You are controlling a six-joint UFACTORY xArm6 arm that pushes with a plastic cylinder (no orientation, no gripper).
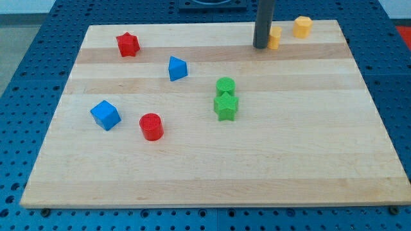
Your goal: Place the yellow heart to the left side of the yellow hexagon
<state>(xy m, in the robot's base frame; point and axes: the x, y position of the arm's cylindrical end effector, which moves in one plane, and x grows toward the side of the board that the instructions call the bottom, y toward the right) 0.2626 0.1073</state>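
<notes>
1. State: my tip (261, 46) sits at the view's top, touching or just beside the left face of the yellow heart (275, 37). The rod hides part of the heart, so actual contact cannot be confirmed. It is a bare rod: no jaws, nothing gripped.
2. The heart lies just left of the yellow hexagon (302, 26) and slightly lower in the view, with a small gap between them. Judged from this, the placement looks close to done.
3. Risk: with the tip on the heart's left, any further push toward the view's right would drive the heart into the hexagon and shove both along.
4. Risk: both yellow blocks are near the board (192, 173) top edge. A push angled upward could send the heart, or the hexagon, off the wood.
5. Risk: an off-centre push on the heart's curved side would likely spin it and let it slip past the tip.
6. Other blocks are well apart; no interference expected.
</notes>
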